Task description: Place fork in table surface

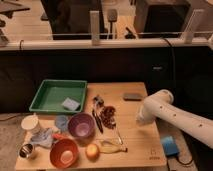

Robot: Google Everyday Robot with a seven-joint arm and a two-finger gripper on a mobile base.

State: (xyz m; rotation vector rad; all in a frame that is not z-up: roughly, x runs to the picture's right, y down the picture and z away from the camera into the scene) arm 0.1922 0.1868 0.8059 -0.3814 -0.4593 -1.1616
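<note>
Silvery fork [118, 135] lies flat on tan table [131, 111], just beside banana [111, 146], apart from gripper [141, 119]. Gripper hangs near it, over table; open or closed, cannot tell. Placing looks done; next: lift clear without nudging fork.

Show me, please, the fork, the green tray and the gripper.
fork [118, 135], camera view, middle of its shaft
green tray [52, 110], camera view, its near rim
gripper [140, 119], camera view, its lower end, above the table surface [142, 150] at right

- A blue sponge [71, 104] is lying in a green tray [49, 96].
- A purple bowl [81, 125] is sitting near a banana [112, 146].
- The gripper [141, 119] is hovering to their right.
</note>
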